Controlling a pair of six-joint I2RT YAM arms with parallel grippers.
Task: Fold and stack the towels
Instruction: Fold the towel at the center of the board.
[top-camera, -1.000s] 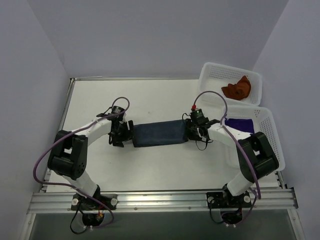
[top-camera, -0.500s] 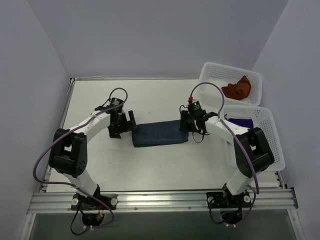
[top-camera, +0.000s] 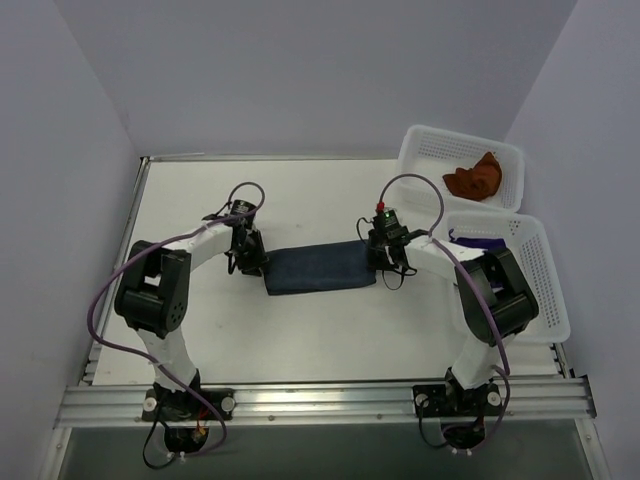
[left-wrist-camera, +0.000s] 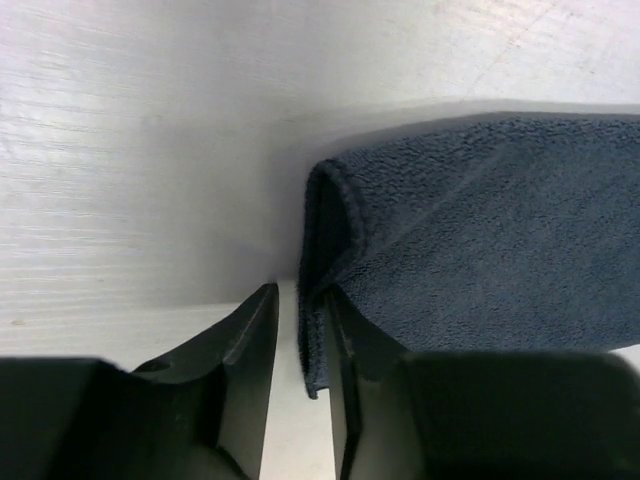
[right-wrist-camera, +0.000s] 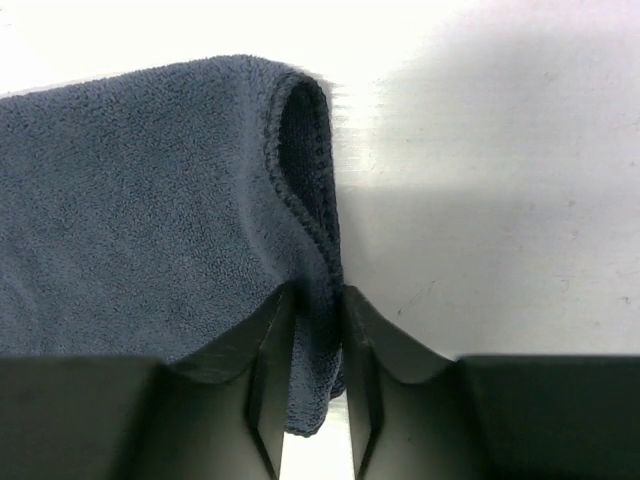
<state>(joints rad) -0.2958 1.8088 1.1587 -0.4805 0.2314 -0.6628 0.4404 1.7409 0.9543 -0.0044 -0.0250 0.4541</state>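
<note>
The slate blue-grey towel (top-camera: 320, 268) lies folded in a long strip across the middle of the table. My left gripper (top-camera: 252, 262) is at its left end. In the left wrist view the towel (left-wrist-camera: 500, 230) has its hem between the nearly closed fingers of that gripper (left-wrist-camera: 300, 295), with a sliver of table beside the left finger. My right gripper (top-camera: 383, 258) is at the strip's right end. In the right wrist view this gripper (right-wrist-camera: 318, 292) is shut on the towel's (right-wrist-camera: 130, 190) looped edge. The rust orange towel (top-camera: 474, 178) and the purple towel (top-camera: 480, 243) lie in baskets.
Two white perforated baskets stand at the right: the far basket (top-camera: 430, 150) holds the crumpled orange towel, and the near basket (top-camera: 545, 290) holds the purple one. The right arm's upper link leans over the near basket's left rim. A metal rail (top-camera: 320, 400) runs along the table's front edge.
Both grippers moved up off the towel ends, came back in to about the middle of the strip's short ends and closed there from wide open. The towel strip lies nearly where it was and looks about as wide as before.
</note>
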